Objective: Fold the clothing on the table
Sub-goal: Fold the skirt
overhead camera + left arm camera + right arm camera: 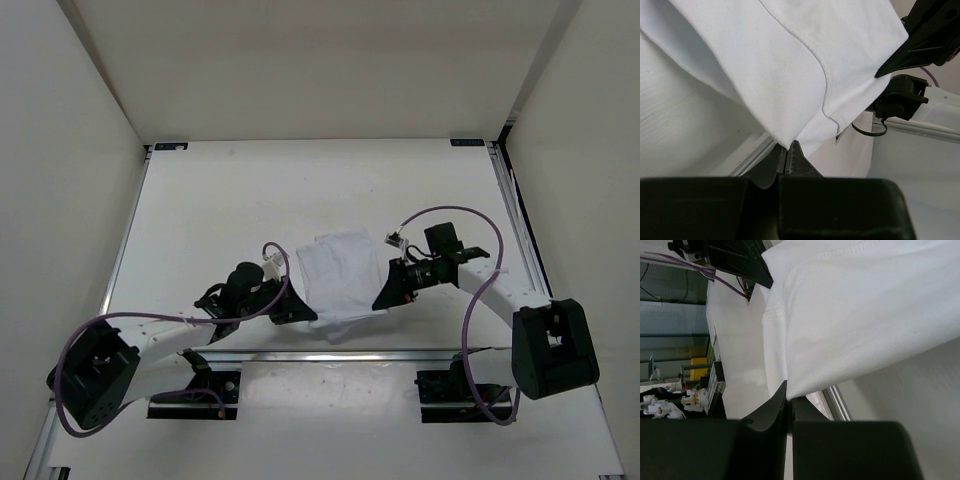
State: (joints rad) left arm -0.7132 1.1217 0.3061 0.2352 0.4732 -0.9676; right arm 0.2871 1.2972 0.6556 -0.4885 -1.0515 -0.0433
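The left gripper [303, 314] is pressing its two fingers fully together, and in the left wrist view the left gripper [787, 156] is pinching a folded corner of the clothing [805, 60] right at its fingertips. The right gripper [386, 297] is doing the same on the opposite side. In its own wrist view the right gripper [789, 396] is clamping shut on a thin edge of the clothing [865, 305], with no gap showing between the fingers.

Seen from above, the clothing [340, 275] is stretching between the two grippers as a plain white, roughly rectangular piece. Its near edge is running from one gripper to the other, and the rest is lying away from them toward the far side. A stitched seam is curving across the fabric just beyond the left gripper's tips, and a double-stitched hem is showing just beyond the right gripper's tips.

Under the fabric, the tabletop [220, 200] is spreading out on all sides of both grippers. A metal rail [330, 352] is running along the tabletop's near edge just behind the grippers, and it is showing close beside the fingers in both wrist views. A purple cable [470, 215] is arching over the right arm behind its gripper.
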